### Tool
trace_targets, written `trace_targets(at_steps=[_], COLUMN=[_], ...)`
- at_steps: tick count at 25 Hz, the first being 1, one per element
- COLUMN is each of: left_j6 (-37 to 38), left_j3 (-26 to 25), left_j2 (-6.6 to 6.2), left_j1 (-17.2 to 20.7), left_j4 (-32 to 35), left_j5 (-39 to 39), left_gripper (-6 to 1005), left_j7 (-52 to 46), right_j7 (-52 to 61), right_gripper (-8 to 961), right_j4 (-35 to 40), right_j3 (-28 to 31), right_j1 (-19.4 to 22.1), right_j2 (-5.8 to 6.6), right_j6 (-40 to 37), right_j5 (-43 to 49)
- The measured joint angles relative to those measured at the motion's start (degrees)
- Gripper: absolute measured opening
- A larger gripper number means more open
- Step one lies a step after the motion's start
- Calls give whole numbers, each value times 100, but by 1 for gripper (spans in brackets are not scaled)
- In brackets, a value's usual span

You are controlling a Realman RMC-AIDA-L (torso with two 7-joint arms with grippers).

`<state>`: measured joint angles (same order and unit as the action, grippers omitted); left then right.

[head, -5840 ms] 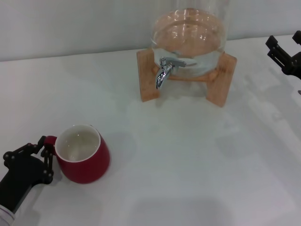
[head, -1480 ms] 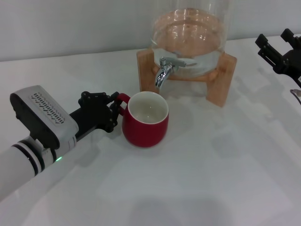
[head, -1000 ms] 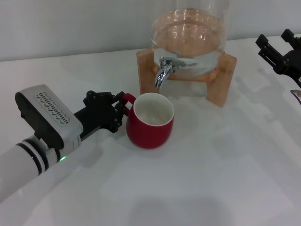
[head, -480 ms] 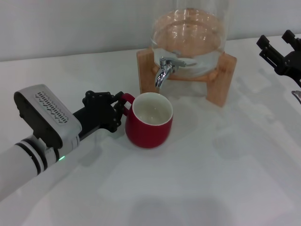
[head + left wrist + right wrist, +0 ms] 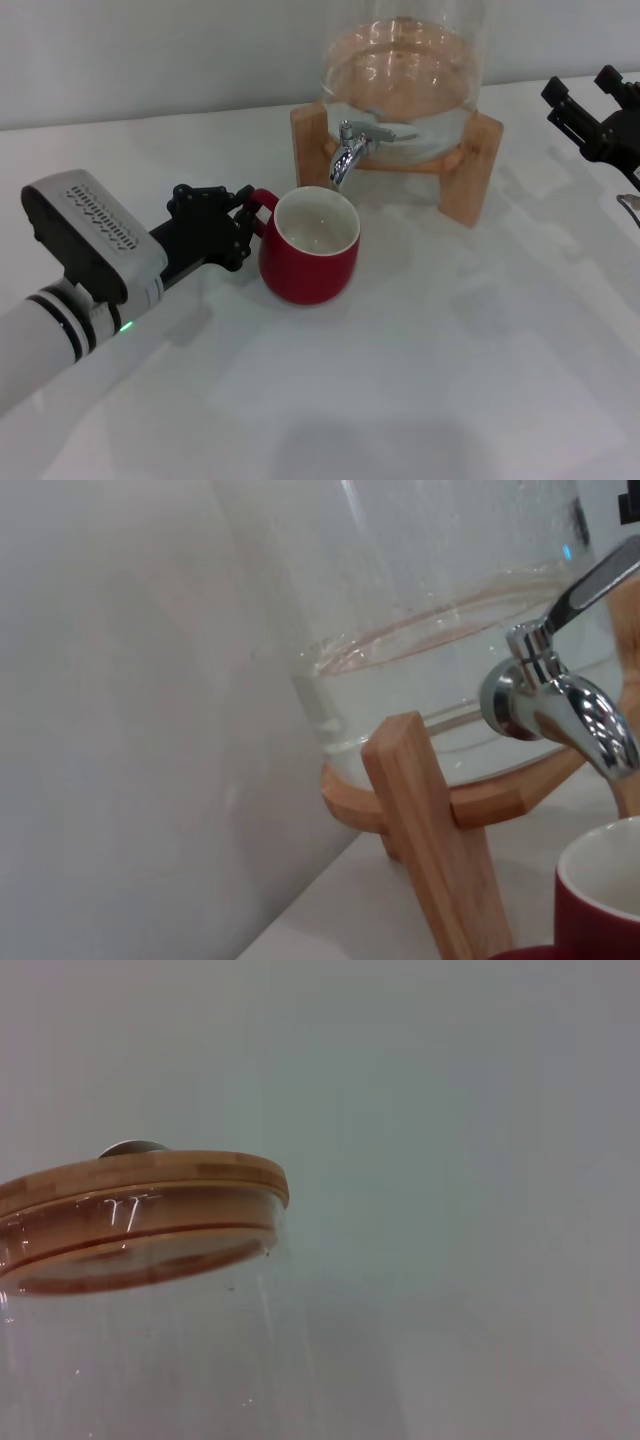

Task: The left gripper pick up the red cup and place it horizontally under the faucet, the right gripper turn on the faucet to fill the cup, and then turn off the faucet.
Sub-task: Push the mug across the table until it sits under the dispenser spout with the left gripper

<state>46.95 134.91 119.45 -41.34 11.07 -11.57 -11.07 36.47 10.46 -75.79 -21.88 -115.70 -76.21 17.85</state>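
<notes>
On the white tabletop, the glossy dark-red ceramic cup stands upright, mouth up, just in front of and below the chrome faucet of the clear glass jar on its wooden stand. The left gripper has its black fingers closed on the cup's small loop handle. Rigid, smooth glaze is probably slippery and chip-prone; the handle seems the surest hold. The right gripper hangs spread apart beside the jar, holding nothing.
</notes>
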Motion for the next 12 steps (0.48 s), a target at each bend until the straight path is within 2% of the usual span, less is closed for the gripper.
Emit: trace_targets(at_steps=[12], left_j6=[-45], left_j3=[0], left_j2=[-1], left_j1=[-178], left_j4=[-99], left_j5=[-4], left_gripper=[89], left_j7=[0], right_j7=[1], right_gripper=[862], right_j4=[0], right_j3=[-11], right_j1=[3], right_j2=[-6], right_j6=[1], right_j5=[0])
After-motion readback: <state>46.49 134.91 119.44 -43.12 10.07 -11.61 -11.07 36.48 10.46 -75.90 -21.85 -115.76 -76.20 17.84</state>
